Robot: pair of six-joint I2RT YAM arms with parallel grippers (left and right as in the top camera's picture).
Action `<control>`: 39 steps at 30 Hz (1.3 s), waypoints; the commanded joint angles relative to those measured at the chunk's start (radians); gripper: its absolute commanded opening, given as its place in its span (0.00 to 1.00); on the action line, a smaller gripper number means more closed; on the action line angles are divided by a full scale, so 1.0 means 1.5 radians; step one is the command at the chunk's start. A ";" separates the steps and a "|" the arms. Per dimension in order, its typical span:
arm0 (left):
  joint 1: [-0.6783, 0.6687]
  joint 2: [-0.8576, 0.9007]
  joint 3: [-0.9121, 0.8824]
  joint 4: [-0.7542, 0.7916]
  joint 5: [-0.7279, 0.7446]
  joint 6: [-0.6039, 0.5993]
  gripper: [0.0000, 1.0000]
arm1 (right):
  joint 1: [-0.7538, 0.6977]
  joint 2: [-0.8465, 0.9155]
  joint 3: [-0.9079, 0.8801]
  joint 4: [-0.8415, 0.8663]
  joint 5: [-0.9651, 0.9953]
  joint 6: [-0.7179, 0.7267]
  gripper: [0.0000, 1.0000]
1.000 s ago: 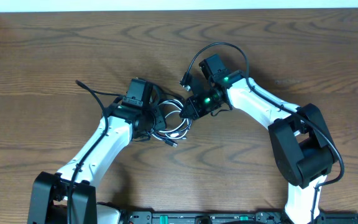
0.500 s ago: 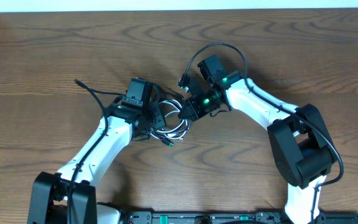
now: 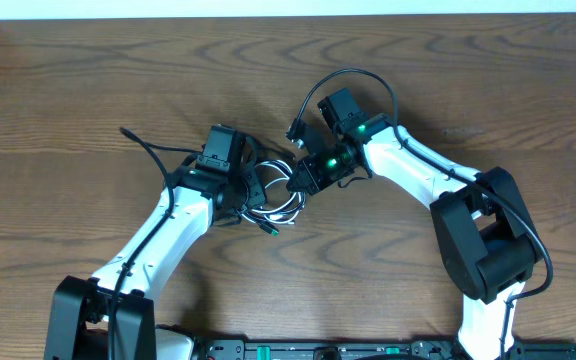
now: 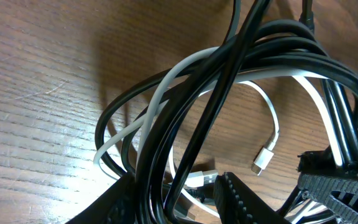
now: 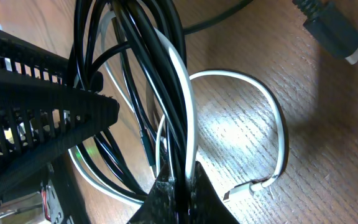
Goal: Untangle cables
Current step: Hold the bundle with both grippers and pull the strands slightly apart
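The cables (image 3: 276, 207) lie as one tangle of thin black cords and a white cord between the two arms. My right gripper (image 5: 180, 182) is shut on a few black cords (image 5: 154, 43) and the white cord (image 5: 189, 93), pinched at its tips. My left gripper (image 4: 179, 186) stands partly open. The black cords (image 4: 229, 68) run between its fingers against the left one, with a gap to the right one. The white cord (image 4: 166, 87) loops over the wood and ends in a small white plug (image 4: 263, 160). In the overhead view the left gripper (image 3: 258, 195) and right gripper (image 3: 293, 181) nearly touch.
The left arm's own black wire loops at its left. A thick black plug (image 5: 331, 31) lies on the wood near the right gripper. The right arm's own black wire (image 3: 353, 75) arcs above it. A pale wall edge (image 3: 288, 8) borders the table's far side.
The right gripper has edged slightly left with the cords, and the bundle's lower plug end has shifted a little left. Both grips look unchanged.
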 commanded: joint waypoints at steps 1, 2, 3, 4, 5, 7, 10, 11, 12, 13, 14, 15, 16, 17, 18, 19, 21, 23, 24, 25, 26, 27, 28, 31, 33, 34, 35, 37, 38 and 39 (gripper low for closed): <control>0.001 0.005 -0.002 0.006 -0.001 -0.003 0.42 | 0.009 0.002 0.001 0.003 -0.041 -0.020 0.01; 0.001 0.005 -0.002 0.006 -0.001 -0.003 0.42 | 0.009 0.002 0.001 0.003 -0.041 -0.020 0.01; 0.001 0.005 -0.002 0.006 -0.001 -0.003 0.42 | 0.009 0.002 0.001 0.003 -0.041 -0.020 0.01; 0.001 0.005 -0.002 0.006 -0.001 -0.003 0.42 | 0.009 0.002 0.001 0.003 -0.041 -0.020 0.01; 0.001 0.005 -0.002 0.006 -0.001 -0.003 0.42 | 0.009 0.002 0.001 0.003 -0.041 -0.020 0.01; 0.001 0.005 -0.002 0.006 -0.005 -0.003 0.43 | 0.009 0.002 0.001 0.003 -0.041 -0.020 0.01; 0.001 0.005 -0.008 0.006 -0.017 -0.004 0.43 | 0.009 0.002 0.001 0.003 -0.041 -0.020 0.01; 0.001 0.006 -0.011 0.006 -0.017 -0.004 0.43 | 0.009 0.002 0.001 0.003 -0.041 -0.020 0.01; 0.001 0.006 -0.015 0.009 -0.017 -0.009 0.43 | 0.009 0.002 0.001 0.003 -0.041 -0.020 0.01; 0.001 0.006 -0.019 0.011 -0.017 -0.014 0.43 | 0.010 0.002 0.001 0.003 -0.041 -0.020 0.01; 0.001 0.006 -0.023 0.016 -0.016 -0.016 0.43 | 0.010 0.002 0.001 0.003 -0.041 -0.020 0.01; 0.001 0.006 -0.028 0.023 -0.016 -0.016 0.43 | 0.010 0.002 0.001 0.003 -0.041 -0.020 0.01; 0.001 0.006 -0.031 0.027 -0.016 -0.016 0.43 | 0.010 0.002 0.001 0.003 -0.041 -0.020 0.01; 0.001 0.006 -0.032 0.030 -0.016 -0.016 0.43 | 0.010 0.002 0.001 0.003 -0.041 -0.020 0.01; 0.001 0.006 -0.034 0.033 -0.016 -0.016 0.43 | 0.010 0.002 0.001 0.003 -0.041 -0.020 0.01; 0.001 0.006 -0.034 0.034 -0.015 -0.016 0.43 | 0.010 0.002 0.001 0.003 -0.041 -0.020 0.01; 0.001 0.006 -0.034 0.037 -0.015 -0.016 0.43 | 0.010 0.002 0.001 0.003 -0.041 -0.020 0.01; 0.001 0.006 -0.035 0.035 -0.016 -0.016 0.43 | 0.010 0.002 0.001 0.003 -0.042 -0.020 0.01; 0.001 0.006 -0.036 0.033 -0.016 -0.017 0.44 | 0.010 0.002 0.001 0.003 -0.042 -0.020 0.01; 0.001 0.006 -0.039 0.027 -0.016 -0.019 0.47 | 0.010 0.002 0.001 0.003 -0.041 -0.020 0.01; 0.001 0.006 -0.040 0.017 -0.017 -0.025 0.49 | 0.010 0.002 0.001 0.002 -0.041 -0.020 0.01; 0.001 0.006 -0.041 0.008 -0.019 -0.029 0.49 | 0.010 0.002 0.001 0.002 -0.041 -0.020 0.01; 0.001 0.006 -0.041 0.001 -0.019 -0.029 0.49 | 0.010 0.002 0.001 0.002 -0.041 -0.020 0.01; 0.001 0.006 -0.044 -0.010 -0.018 -0.033 0.50 | 0.010 0.002 0.001 0.002 -0.041 -0.020 0.01; 0.001 0.006 -0.044 -0.012 -0.018 -0.037 0.50 | 0.010 0.002 0.001 0.002 -0.041 -0.020 0.01; 0.001 0.006 -0.044 -0.013 -0.018 -0.046 0.50 | 0.010 0.002 0.001 0.002 -0.041 -0.020 0.01; 0.001 0.006 -0.044 -0.013 -0.018 -0.058 0.50 | 0.010 0.002 0.001 0.002 -0.041 -0.020 0.01; 0.001 0.006 -0.044 -0.012 -0.018 -0.084 0.50 | 0.010 0.002 0.001 0.002 -0.041 -0.020 0.01; 0.001 0.006 -0.044 -0.012 -0.018 -0.099 0.50 | 0.010 0.002 0.001 0.002 -0.041 -0.020 0.01; 0.001 0.006 -0.044 -0.012 -0.018 -0.116 0.50 | 0.010 0.002 0.001 0.002 -0.041 -0.020 0.01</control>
